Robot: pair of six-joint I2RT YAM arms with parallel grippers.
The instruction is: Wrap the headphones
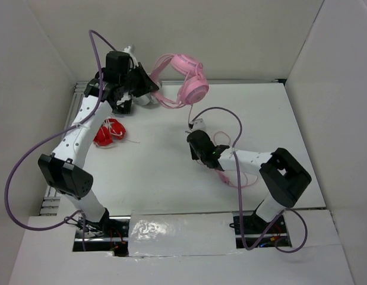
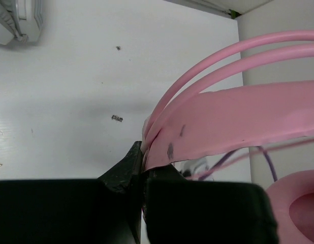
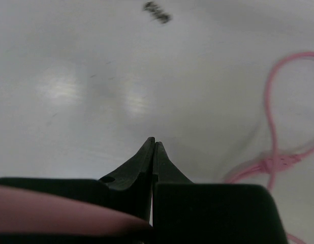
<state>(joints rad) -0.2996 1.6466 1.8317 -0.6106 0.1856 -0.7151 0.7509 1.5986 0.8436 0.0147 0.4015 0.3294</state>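
Overhead: left gripper (image 2: pixel 143 160) clamped on headband (image 2: pixel 238 122) of pink headphones (image 1: pixel 192 86); right gripper (image 3: pixel 153 150) pinched shut on pink cable (image 3: pixel 271 127); red corded item (image 1: pixel 109 133) beside left arm (image 1: pixel 73 139).

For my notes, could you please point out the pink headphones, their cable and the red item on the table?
pink headphones (image 1: pixel 193 89), top view, the earcup.
cable (image 3: pixel 275 162), right wrist view, the bunched strands.
red item (image 1: pixel 108 134), top view, its middle.
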